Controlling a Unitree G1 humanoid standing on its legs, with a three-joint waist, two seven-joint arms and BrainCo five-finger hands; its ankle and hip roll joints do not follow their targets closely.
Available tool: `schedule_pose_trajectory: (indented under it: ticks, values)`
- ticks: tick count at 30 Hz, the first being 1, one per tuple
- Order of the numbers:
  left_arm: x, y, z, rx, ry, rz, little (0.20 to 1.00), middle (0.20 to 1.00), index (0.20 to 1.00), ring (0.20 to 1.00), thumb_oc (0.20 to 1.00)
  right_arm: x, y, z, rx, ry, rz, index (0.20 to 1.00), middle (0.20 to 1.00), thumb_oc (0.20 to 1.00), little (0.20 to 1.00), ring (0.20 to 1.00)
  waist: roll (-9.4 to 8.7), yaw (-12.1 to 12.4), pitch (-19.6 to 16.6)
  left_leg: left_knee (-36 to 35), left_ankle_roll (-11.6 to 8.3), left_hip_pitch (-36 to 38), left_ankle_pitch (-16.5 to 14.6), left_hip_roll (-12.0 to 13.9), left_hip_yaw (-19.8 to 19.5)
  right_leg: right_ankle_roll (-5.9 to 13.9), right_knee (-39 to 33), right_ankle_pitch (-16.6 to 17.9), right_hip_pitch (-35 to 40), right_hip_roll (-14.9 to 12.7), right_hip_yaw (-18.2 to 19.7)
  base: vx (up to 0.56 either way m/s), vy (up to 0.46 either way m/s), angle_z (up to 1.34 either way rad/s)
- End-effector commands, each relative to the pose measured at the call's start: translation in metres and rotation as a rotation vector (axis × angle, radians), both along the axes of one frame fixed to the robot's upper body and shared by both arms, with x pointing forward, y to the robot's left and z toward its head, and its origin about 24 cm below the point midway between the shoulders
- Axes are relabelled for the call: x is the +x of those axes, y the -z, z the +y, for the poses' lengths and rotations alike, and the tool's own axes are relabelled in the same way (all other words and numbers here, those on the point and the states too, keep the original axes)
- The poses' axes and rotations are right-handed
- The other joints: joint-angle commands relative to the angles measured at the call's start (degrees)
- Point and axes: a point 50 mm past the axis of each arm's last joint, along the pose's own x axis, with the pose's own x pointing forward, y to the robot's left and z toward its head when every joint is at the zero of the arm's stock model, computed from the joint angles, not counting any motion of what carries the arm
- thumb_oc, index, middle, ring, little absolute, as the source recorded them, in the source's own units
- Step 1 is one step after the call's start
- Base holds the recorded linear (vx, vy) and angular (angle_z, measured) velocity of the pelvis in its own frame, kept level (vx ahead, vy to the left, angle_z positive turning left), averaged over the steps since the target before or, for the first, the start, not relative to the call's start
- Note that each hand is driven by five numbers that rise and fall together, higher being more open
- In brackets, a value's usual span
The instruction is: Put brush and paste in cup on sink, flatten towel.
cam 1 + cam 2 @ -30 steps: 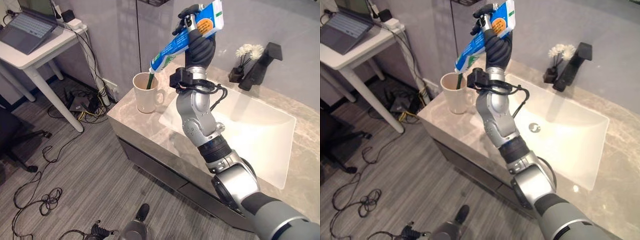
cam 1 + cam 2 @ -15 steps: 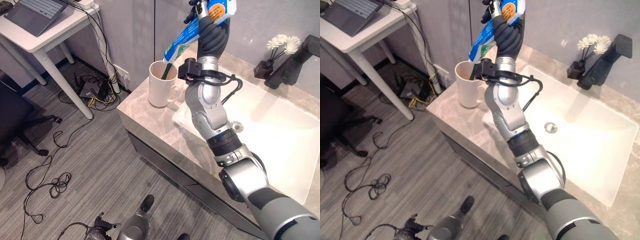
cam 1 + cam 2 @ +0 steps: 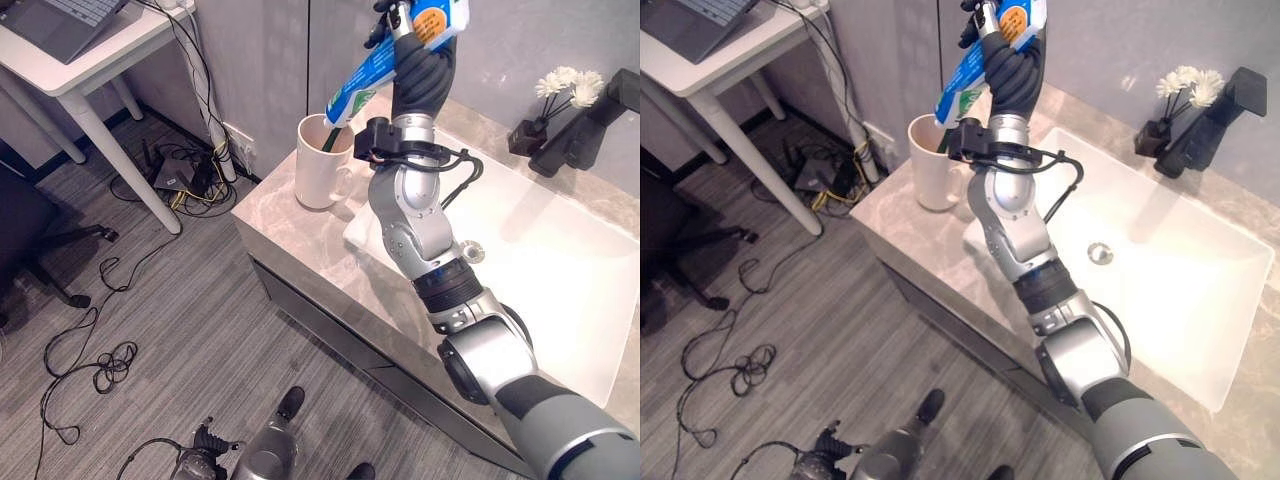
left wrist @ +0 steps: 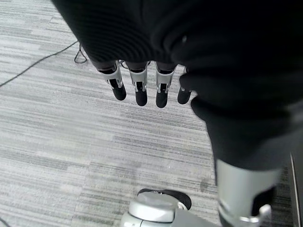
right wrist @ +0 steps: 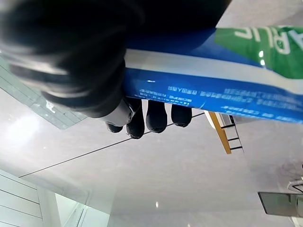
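Rt hand clamped round toothpaste tube, held high over counter, cap end tilted down just above rim of white cup. Dark green brush already standing in cup. Lt hand hung over floor w/ fingers relaxed, empty. Tube prob light, soft-walled, slick; would likely buckle if squeezed mid-body, so best gripped near stiffer crimped end. Cup prob ceramic & tippable if nudged at rim. Towel not spotted
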Motion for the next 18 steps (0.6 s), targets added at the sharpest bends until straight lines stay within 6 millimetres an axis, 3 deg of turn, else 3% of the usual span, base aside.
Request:
schedule_pose_trajectory:
  ticks: [1, 18]
  values:
    - [-0.012, 0.005, -0.002, 0.015, 0.041, 0.053, 1.0, 1.0, 1.0, 1.0, 1.0, -0.016, -0.026, 0.009, -0.05, -0.02, -0.158, 0.2, 0.2, 0.2, 0.2, 0.2, -1.27, 1.4, -1.5, -2.9, 2.15, 0.1, 1.1, -0.8, 0.7, 3.97, 0.6, 10.0, 3.2, -6.3, 3.0, 0.0, 0.0, 0.0]
    - [-0.013, 0.003, 0.01, 0.032, 0.021, 0.064, 1.0, 1.0, 1.0, 1.0, 1.0, -0.014, -0.012, 0.016, -0.131, -0.059, -0.132, 0.2, 0.2, 0.2, 0.2, 0.2, -2.65, 0.8, -1.6, -2.9, 2.26, -0.5, 1.1, -1.0, 0.5, 4.0, 0.4, 10.1, 2.4, -6.1, 3.2, 0.0, 0.0, 0.0]
